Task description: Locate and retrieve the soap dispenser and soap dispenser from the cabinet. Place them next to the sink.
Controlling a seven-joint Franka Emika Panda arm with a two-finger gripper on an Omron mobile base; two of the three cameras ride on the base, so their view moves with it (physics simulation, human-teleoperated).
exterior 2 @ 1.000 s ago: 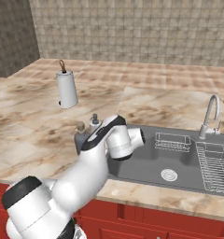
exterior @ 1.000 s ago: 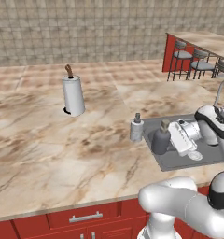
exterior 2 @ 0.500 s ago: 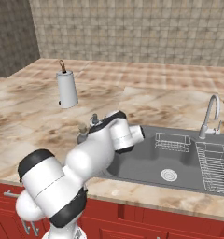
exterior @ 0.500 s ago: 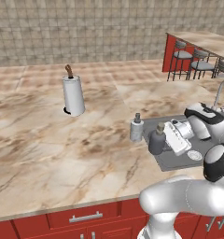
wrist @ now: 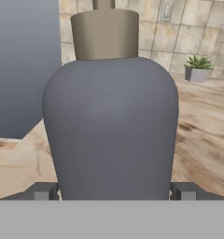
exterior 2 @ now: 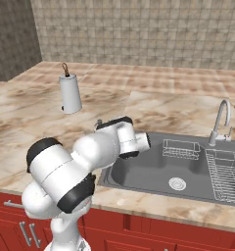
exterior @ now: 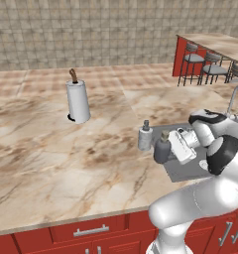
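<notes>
The arm folds low, its hand (wrist: 113, 192) closed around a bottle.

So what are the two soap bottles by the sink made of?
The dark grey round-shouldered bottle looks like matte plastic or ceramic: smooth, no shine, with a dull tan pump. The white-grey marbled cylinder bottle looks like stone or printed plastic, going by its veining.

I am seeing my arm folding back toward its base, its elbow swinging round and up. The gripper (exterior: 166, 149) is staying level, and the dark grey soap dispenser (exterior: 161, 147) between its fingers is shifting a little to the left.
</notes>
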